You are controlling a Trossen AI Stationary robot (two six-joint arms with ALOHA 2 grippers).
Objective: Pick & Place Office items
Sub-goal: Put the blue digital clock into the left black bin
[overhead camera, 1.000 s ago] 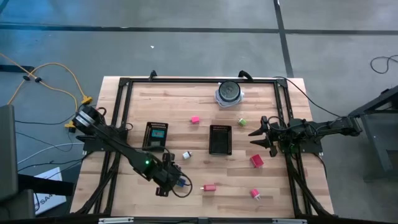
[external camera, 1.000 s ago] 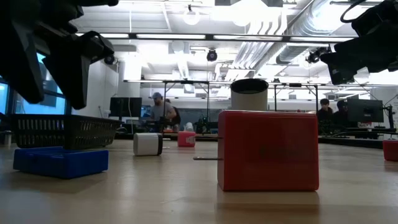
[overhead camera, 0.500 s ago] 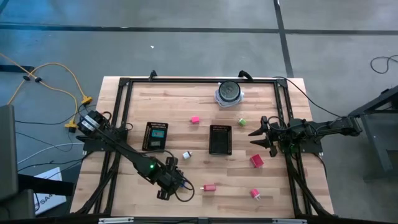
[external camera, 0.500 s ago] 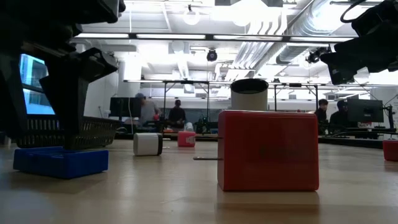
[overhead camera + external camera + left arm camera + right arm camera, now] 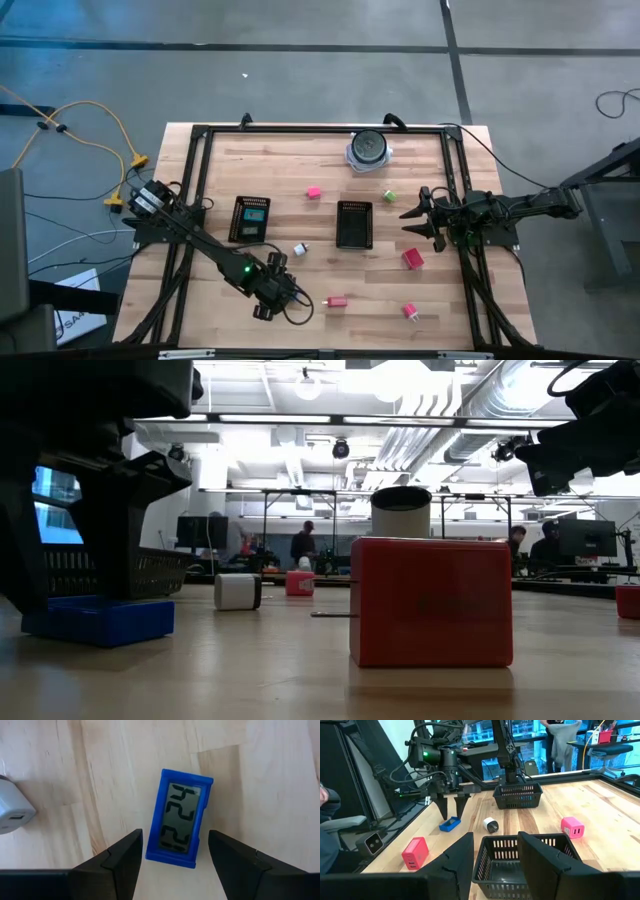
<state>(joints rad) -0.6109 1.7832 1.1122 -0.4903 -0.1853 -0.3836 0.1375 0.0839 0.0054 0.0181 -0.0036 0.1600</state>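
The office items are small pieces scattered on the wooden table. A blue rectangle with a grey number display [image 5: 182, 824] lies flat near the table's near edge [image 5: 291, 293]. My left gripper [image 5: 175, 836] points down at it, open, with one finger on each side of it and a small gap showing at each; the low view shows the gripper [image 5: 80, 595] low over the blue piece [image 5: 95, 620]. My right gripper [image 5: 408, 222] waits open above the table's right side, beside the middle mesh tray [image 5: 520, 860].
A white piece [image 5: 300, 250], pink blocks [image 5: 314, 193] [image 5: 336, 300] [image 5: 410, 312], a red block [image 5: 413, 259] and a green piece [image 5: 388, 196] lie around. The left mesh tray [image 5: 250, 218] holds a teal rectangle. A round grey-and-black disc [image 5: 368, 148] sits at the far edge.
My left gripper has moved a little toward the near edge and come down over the blue piece, its fingers now standing on either side of it. The blue piece has stayed in place. People in the room behind have walked to the right.
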